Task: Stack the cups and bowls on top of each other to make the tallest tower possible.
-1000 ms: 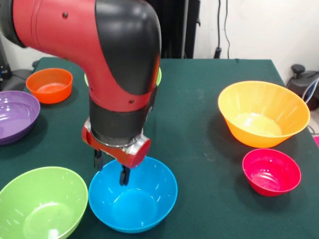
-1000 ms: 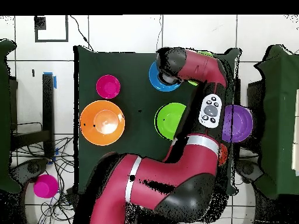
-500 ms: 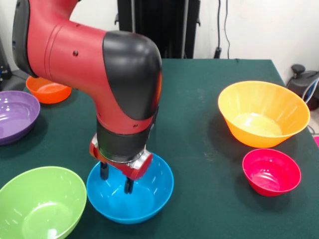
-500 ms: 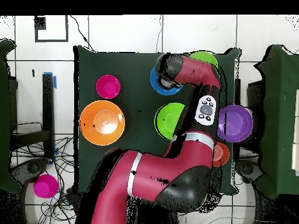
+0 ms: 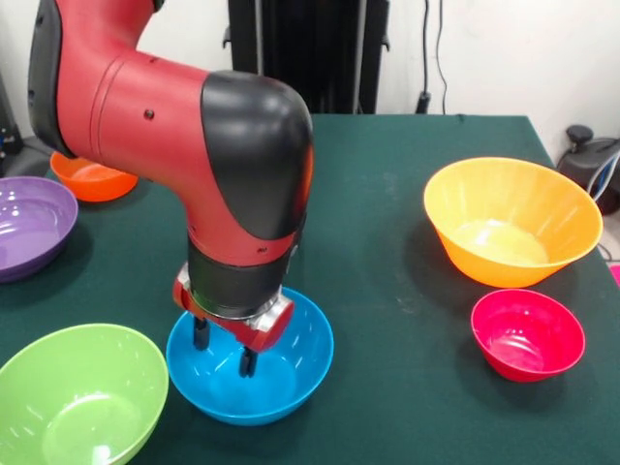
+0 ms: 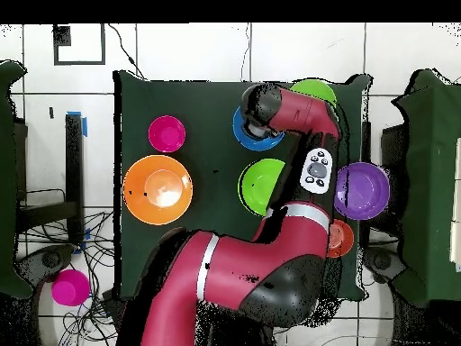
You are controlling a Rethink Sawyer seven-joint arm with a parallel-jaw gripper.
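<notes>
In the front view, nearest the camera at about 7 o'clock, a lime-green bowl [image 5: 79, 392] sits just beside the blue bowl [image 5: 281, 373]. The gripper [image 5: 224, 348] reaches down into the blue bowl, its two dark fingers [image 5: 248, 361] spread apart and clasping nothing, one by the bowl's rim. At 4 o'clock lies the small pink-red bowl [image 5: 528, 334], with the large orange bowl [image 5: 511, 221] behind it. Farther off at 10 o'clock are a purple bowl [image 5: 29, 225] and a small orange-red bowl [image 5: 92, 181]. Behind the arm, a stack stands on the green table [image 5: 387, 174].
</notes>
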